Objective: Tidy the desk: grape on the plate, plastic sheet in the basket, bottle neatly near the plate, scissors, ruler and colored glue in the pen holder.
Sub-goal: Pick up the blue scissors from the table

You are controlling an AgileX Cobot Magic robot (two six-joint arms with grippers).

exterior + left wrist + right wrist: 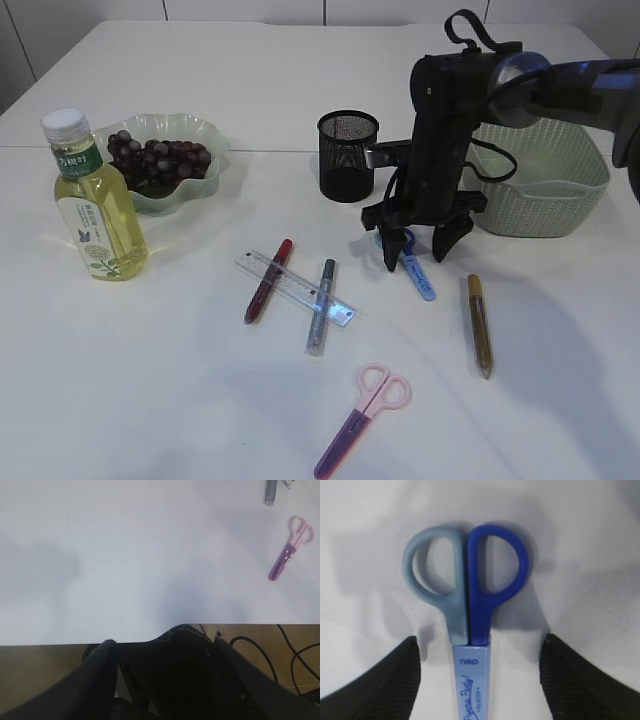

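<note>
Now right gripper [428, 250] hangs wide open straddling blue scissors [467, 605], lined up to pinch them for pen holder [347, 155]; left gripper [162, 680] parked, spread.

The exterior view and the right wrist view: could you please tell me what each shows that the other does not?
Only the exterior view shows the bottle, the plate of grapes, the pen holder, the basket, the ruler, the glue pens and the pink scissors. Only the right wrist view shows the lettering on the blue scissors' sheath and how the open fingers stand on either side of it. Both show the blue scissors lying on the white table under the right gripper.
</note>
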